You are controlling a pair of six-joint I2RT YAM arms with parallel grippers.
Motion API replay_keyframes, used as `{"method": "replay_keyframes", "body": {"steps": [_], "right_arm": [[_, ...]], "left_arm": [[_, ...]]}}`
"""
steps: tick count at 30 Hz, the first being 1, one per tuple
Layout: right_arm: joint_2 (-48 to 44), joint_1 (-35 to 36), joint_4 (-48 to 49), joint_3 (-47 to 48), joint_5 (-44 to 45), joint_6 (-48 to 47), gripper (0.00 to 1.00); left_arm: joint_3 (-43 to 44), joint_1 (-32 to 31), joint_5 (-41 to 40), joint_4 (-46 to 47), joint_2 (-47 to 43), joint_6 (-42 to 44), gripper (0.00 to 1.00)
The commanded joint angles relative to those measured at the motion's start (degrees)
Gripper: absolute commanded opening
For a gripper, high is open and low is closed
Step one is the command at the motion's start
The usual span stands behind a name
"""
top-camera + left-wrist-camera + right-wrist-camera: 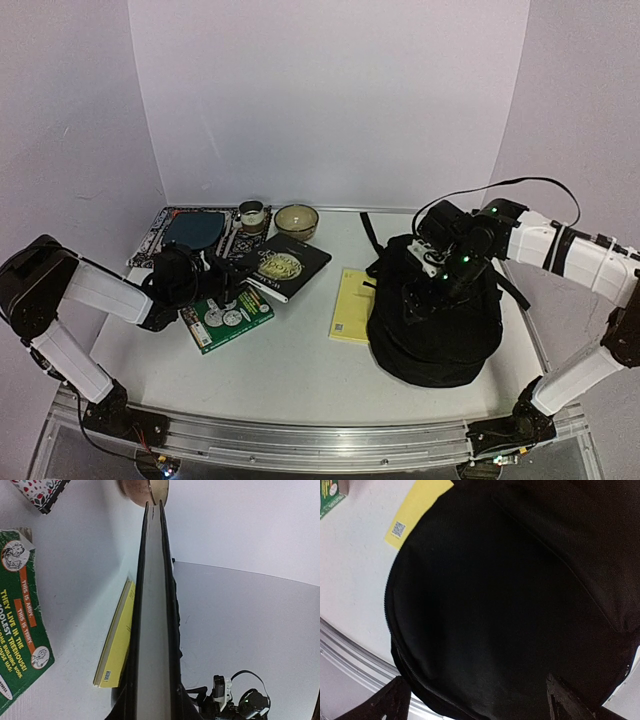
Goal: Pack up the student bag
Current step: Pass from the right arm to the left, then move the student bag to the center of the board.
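Black book with gold emblem, pinched edge-on in the left hand. Right hand, spread wide, hangs above the large black fabric backpack on the white surface.

Noted matt black woven cloth all over the student bag, fine-grained, with a toothed zip along its seam. Saw a light sheen on the printed paper cover of the green book and on the black book, with pale matt page edges. Found plain matt paper on the yellow booklet, a smooth matt white table, and brushed metal along the rail.
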Motion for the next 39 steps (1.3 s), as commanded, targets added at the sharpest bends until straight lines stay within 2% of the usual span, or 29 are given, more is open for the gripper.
{"method": "replay_keyframes", "body": {"steps": [1,4,9,17,19,22,27,31,33,39], "right_arm": [[1.1,0.1,-8.0,0.5,1.5,-2.0,0.95],[2.5,0.2,-9.2,-1.2,3.6,-0.7,0.97],[4.0,0.1,-6.7,-5.2,1.6,-1.2,0.98],[6.3,0.1,-3.2,-8.7,0.0,-1.8,0.98],[7.0,0.1,-1.1,-10.0,0.5,-1.6,0.94],[8.9,0.1,2.3,-10.7,-1.0,-1.5,0.77],[12.4,0.4,7.6,-9.6,-3.9,-1.2,0.34],[15.7,1.7,11.5,-7.5,-5.1,-0.6,0.06],[18.0,2.8,13.2,-5.6,-4.9,-0.2,0.00],[25.6,7.5,17.9,3.8,-3.7,1.8,0.00]], "left_arm": [[3.9,1.1,6.1,3.1,-4.2,3.6,0.00],[4.9,1.6,6.3,0.3,-5.2,5.5,0.00],[7.0,2.0,6.1,-5.5,-7.0,8.8,0.00],[7.8,2.1,7.2,-7.3,-8.3,9.7,0.00],[7.9,2.1,7.3,-7.4,-8.5,9.9,0.00],[8.0,2.2,7.5,-7.7,-9.0,10.0,0.00],[7.8,2.2,7.4,-8.3,-10.2,10.3,0.00],[7.5,2.4,7.3,-9.0,-11.2,10.6,0.00],[7.3,2.5,7.3,-9.2,-11.6,10.7,0.00],[6.7,3.4,7.3,-10.6,-13.7,11.2,0.00]]}}
